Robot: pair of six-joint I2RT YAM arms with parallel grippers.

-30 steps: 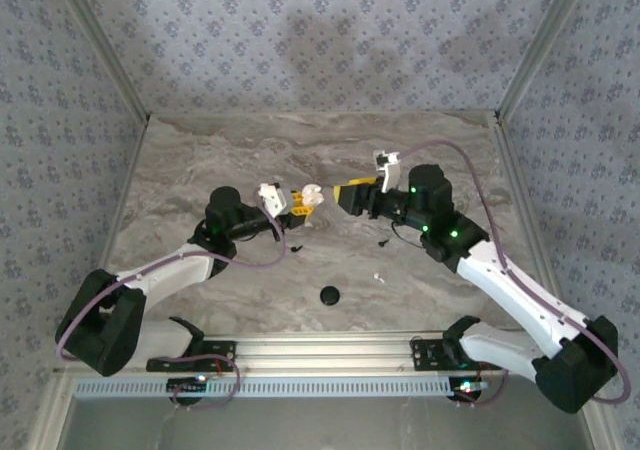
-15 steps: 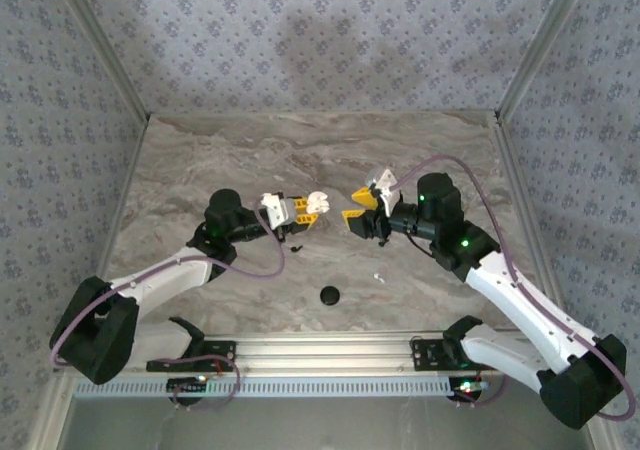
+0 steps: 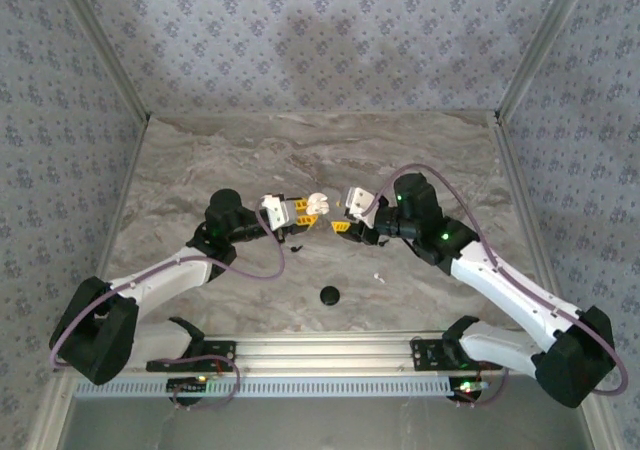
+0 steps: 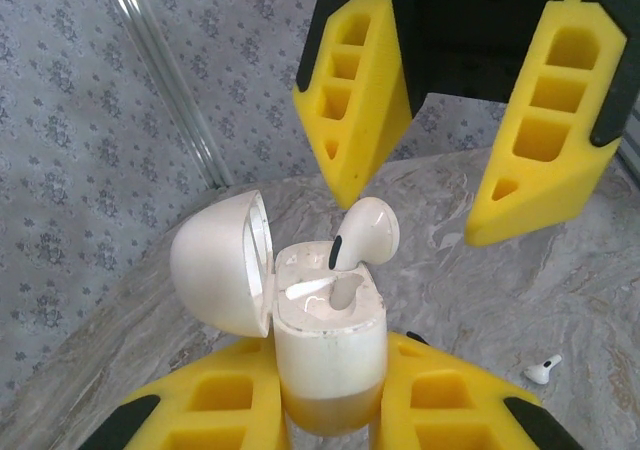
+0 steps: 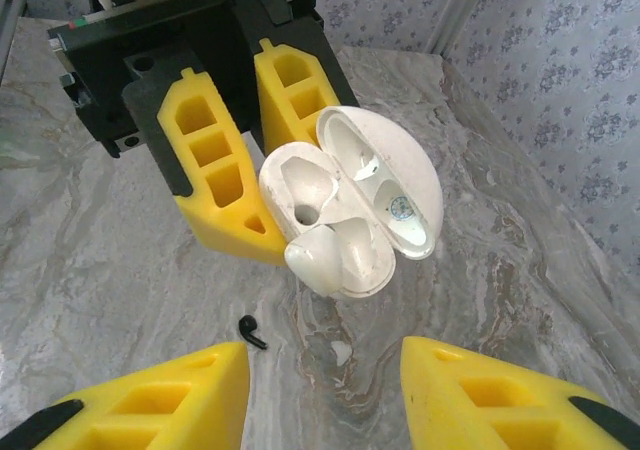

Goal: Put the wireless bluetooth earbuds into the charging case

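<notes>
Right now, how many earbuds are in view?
4: one white earbud sitting in the open case, another white one on the table, two black earbuds on the table too. Others may be hidden.

No words, nos. or brand names can be read anywhere. Inside the open lid of the charging case point(image 5: 372, 175) there's a tiny round mark point(image 5: 400, 208), blue-grey, w/ print too small & blurry to make out.
</notes>
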